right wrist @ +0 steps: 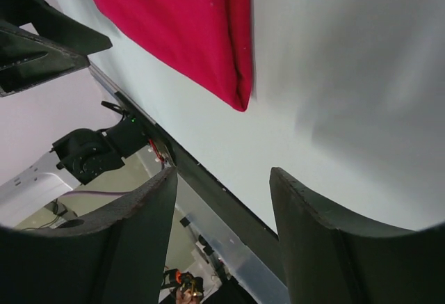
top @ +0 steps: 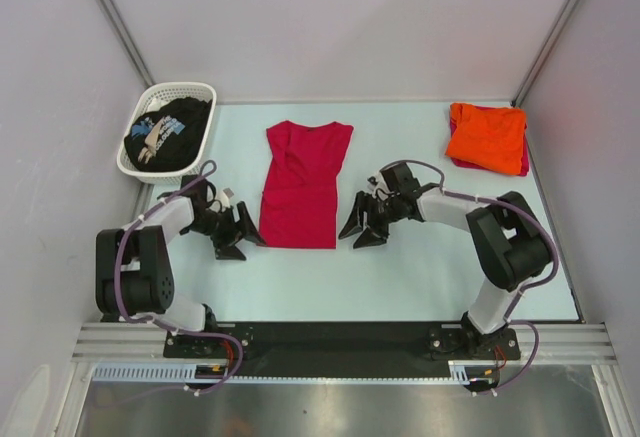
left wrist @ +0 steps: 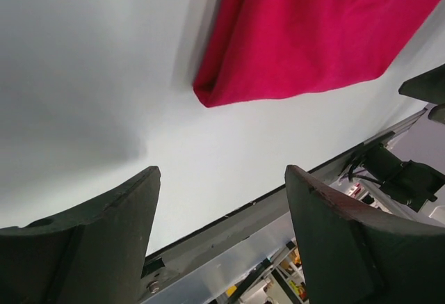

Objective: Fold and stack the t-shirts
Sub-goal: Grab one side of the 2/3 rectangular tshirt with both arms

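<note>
Pale table (top: 420,277), crimson tee (top: 303,187) between left pincer (top: 242,239) and right pincer (top: 360,232) (both open, empty), black tee (top: 180,122) part-hidden in basket (top: 190,87)

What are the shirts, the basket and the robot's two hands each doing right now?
Red t-shirt: flat, sides folded in, not held.
Orange t-shirt: folded, far right.
Black t-shirt: crumpled, unfolded.
Basket: upright, holds black t-shirt.
Left gripper: open, empty.
Right gripper: open, empty.

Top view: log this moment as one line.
red tee flat, between grippers | left gripper open, empty | right gripper open, empty | orange tee folded, far right | black tee in basket
</note>
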Controlling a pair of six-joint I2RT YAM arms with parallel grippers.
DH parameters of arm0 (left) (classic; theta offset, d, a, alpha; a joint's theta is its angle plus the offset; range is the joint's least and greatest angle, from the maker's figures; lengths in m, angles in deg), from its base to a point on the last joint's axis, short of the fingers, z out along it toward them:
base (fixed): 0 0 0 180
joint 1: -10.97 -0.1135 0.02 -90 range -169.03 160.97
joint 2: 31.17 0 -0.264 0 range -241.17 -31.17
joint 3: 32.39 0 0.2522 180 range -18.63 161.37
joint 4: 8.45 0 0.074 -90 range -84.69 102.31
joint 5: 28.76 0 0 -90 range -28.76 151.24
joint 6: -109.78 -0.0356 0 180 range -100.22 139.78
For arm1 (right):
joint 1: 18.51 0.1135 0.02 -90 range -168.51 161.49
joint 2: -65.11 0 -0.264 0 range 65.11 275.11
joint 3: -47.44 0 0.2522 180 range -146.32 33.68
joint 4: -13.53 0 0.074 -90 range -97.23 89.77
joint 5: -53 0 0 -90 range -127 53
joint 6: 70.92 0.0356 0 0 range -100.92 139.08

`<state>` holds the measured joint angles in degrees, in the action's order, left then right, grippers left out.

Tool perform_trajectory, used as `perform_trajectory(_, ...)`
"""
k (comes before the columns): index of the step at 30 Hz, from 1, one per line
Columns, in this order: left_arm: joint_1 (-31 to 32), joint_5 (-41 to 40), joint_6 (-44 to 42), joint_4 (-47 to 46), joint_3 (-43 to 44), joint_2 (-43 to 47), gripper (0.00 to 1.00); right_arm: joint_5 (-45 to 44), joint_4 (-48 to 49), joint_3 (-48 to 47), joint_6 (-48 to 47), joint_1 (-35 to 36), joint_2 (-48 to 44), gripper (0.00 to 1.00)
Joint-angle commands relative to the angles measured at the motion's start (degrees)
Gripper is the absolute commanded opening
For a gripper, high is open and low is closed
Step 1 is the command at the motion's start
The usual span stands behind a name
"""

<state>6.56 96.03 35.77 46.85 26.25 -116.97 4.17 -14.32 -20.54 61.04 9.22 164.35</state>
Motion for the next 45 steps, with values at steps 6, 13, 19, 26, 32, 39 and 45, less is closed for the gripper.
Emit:
perform_trajectory(6,0.1,-1.47,0.1,-4.54,3.45,-4.02,0.81,1.29,8.64,-4.31,5.33,3.82,6.22,0.63)
perform_trajectory(13,0.8,-1.04,0.62,-7.35,6.44,-9.46,0.8,0.84,10.75,-8.96,7.79,6.02,10.88,0.63)
perform_trajectory(19,3.78,-0.42,0.19,-7.88,9.43,-15.09,0.8,1.11,7.42,-15.03,7.01,6.99,14.48,0.63)
perform_trajectory(26,8.71,-1.56,0.8,-8.14,12.68,-19.84,0.82,-0.12,0.3,-19.43,3.84,7.08,14.14,0.63)
perform_trajectory(32,9.06,-3.93,-0.43,-6.12,14.35,-20.99,0.86,-4.42,-8.05,-19.7,-1.07,6.82,11.16,0.63)
perform_trajectory(39,9.06,-4.64,-1.13,-5.59,14.97,-22.39,0.88,-6.89,-12.98,-17.42,-4.33,6.11,9.48,0.64)
perform_trajectory(45,8.98,-4.81,-1.4,-5.42,15.32,-22.92,0.88,-8.21,-14.13,-17.41,-5.48,6.29,11.76,0.64)
